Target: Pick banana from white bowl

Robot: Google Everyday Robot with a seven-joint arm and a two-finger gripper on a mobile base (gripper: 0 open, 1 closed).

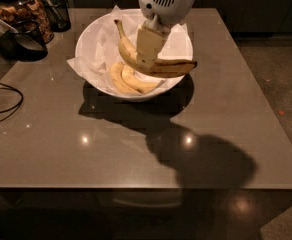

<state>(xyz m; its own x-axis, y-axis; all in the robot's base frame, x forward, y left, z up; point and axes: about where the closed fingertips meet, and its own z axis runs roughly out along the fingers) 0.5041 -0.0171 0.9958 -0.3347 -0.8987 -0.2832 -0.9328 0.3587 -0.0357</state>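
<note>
The banana [172, 67] is large, strongly curved, with a long stem pointing up-left and brown streaks. My gripper [147, 51] is shut on its middle and holds it lifted above the white bowl [93, 39]. The bowl is round, deep and lined with crumpled white paper. Two shorter, cleaner yellow bananas [128, 80] lie in the bowl under the held one. The gripper's white wrist comes down from the top of the view.
The bowl stands at the back of a grey-brown table [226, 119]. A dark glass jar [21, 9] of snacks and a dark cup [56, 1] stand at the back left. A black cable [3, 101] lies at the left edge.
</note>
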